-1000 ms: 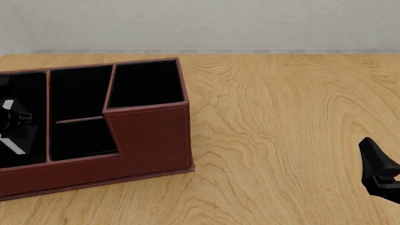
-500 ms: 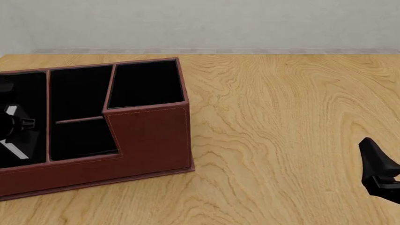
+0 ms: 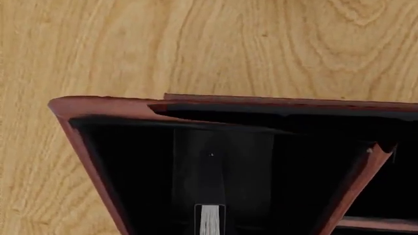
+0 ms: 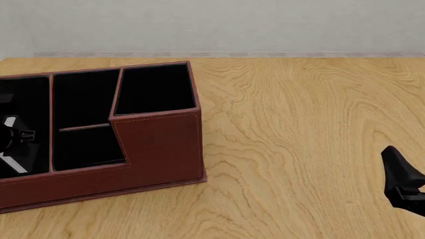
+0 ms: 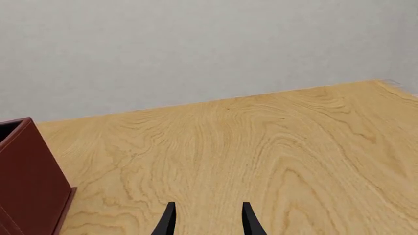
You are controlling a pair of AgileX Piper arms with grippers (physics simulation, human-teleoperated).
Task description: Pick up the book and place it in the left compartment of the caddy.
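my left wrist and front views show the book [image 3: 210, 221], pale page edge up, deep in the left compartment [image 3: 130, 171] of the caddy [image 4: 159, 144]. the left gripper [image 4: 12, 142] hangs over that bay; grip unclear. the right gripper [image 5: 205, 220] idles spread, empty.

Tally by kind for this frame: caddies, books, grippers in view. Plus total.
caddy: 1
book: 1 (shows in the left wrist and front views, against the caddy's black lining)
grippers: 2 (left gripper, right gripper)
Total: 4
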